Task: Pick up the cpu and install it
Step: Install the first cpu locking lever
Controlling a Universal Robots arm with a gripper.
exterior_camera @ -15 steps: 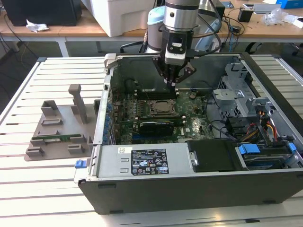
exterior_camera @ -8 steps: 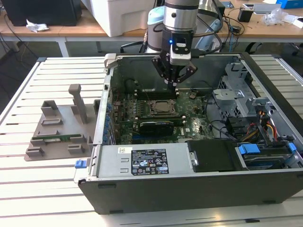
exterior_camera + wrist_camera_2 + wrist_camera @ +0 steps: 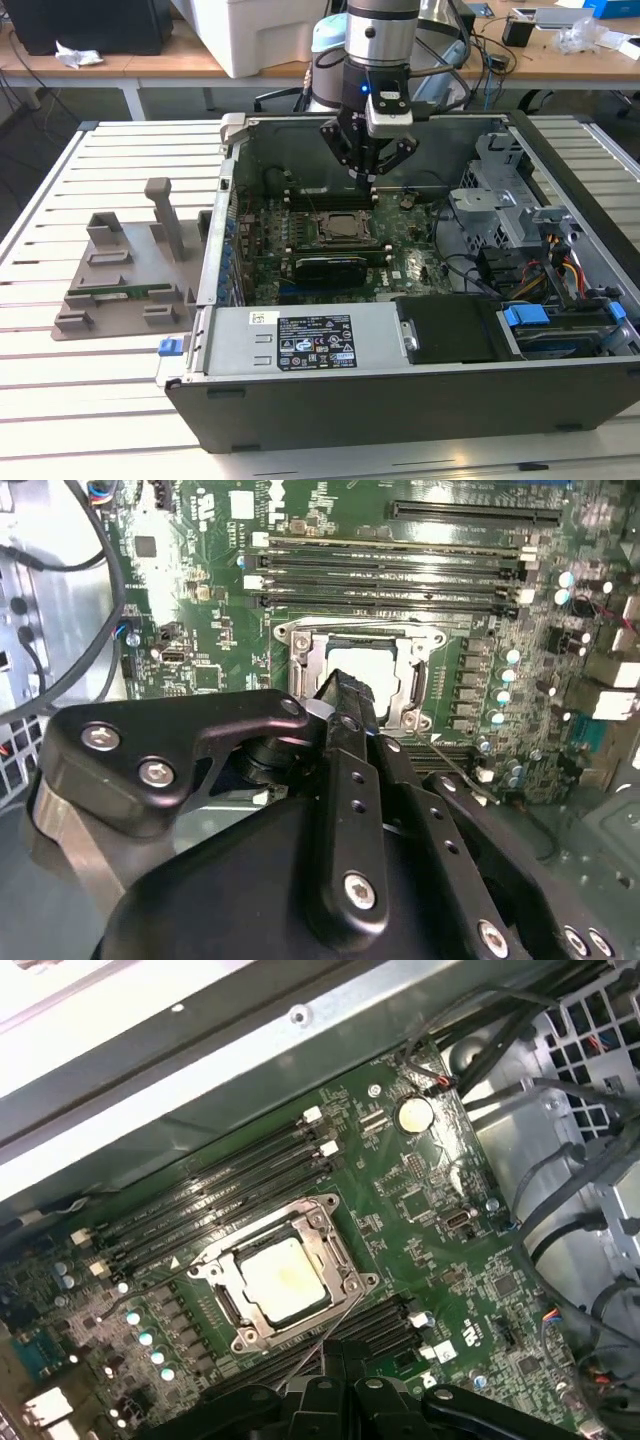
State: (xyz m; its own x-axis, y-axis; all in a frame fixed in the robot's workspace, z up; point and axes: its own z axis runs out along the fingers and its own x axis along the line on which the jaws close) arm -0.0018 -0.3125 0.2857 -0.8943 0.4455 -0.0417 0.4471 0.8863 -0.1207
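Exterior view: the hand (image 3: 367,172) hovers inside the open computer case (image 3: 420,400) above the socket (image 3: 346,228)
In the first wrist view the cpu (image 3: 283,1279) already lies in the socket frame; fingers look pressed together, grasping nothing, so seating seems done; the power supply label (image 3: 313,342) is unreadable

Black hand (image 3: 345,695) over the cpu (image 3: 370,658) in its motherboard (image 3: 200,610) socket.
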